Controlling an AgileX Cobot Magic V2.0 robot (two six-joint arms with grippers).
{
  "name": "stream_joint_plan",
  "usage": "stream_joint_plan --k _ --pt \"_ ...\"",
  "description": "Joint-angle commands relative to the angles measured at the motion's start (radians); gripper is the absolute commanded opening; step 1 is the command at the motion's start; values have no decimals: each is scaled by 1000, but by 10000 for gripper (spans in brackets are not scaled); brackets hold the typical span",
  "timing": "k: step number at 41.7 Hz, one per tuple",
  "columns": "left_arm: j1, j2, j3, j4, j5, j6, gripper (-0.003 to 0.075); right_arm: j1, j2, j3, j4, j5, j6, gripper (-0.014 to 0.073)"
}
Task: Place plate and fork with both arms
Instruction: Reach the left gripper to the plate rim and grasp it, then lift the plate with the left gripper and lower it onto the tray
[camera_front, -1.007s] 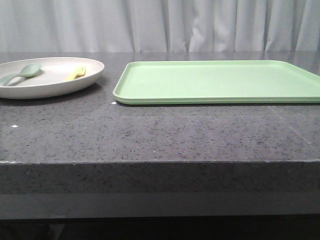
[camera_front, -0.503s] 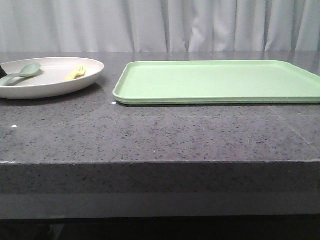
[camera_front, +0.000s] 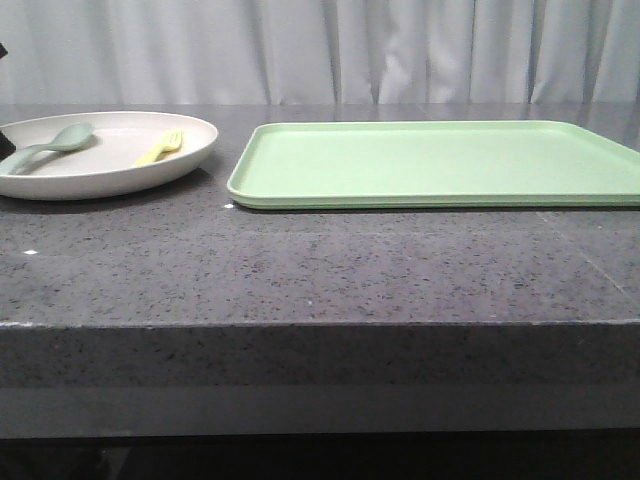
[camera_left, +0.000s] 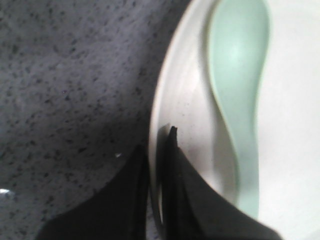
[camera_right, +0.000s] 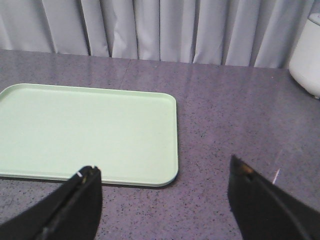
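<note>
The off-white plate (camera_front: 110, 160) sits at the table's far left. On it lie the small yellow fork (camera_front: 160, 147) and a pale teal spoon (camera_front: 45, 148). In the left wrist view my left gripper (camera_left: 157, 145) is shut on the plate (camera_left: 185, 90) at its rim, one finger outside and one inside, close beside the spoon (camera_left: 237, 60). The fork is out of that view. My right gripper (camera_right: 162, 167) hangs open and holds nothing, above the table by the near corner of the green tray (camera_right: 85, 125).
The flat light green tray (camera_front: 430, 163) lies to the right of the plate, a small gap between them. A white appliance (camera_right: 307, 55) stands at the table's far right. A grey curtain hangs behind the table.
The plate, carrying the fork and spoon, has shifted a little to the right, toward the tray. The tray has not moved.
</note>
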Motion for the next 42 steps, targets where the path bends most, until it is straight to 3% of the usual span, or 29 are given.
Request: stream_joint_plan --k 1,25,42 --pt "-6 -57 -44 -31 40 3 -18 -7 15 -34 1 -91 -8 549" --pt "-15 -57 -95 -292 40 -119 -18 -7 15 -34 1 -91 -8 549" --pt "-179 -57 -95 -322 -35 -233 -18 -7 15 -34 1 -91 -8 549"
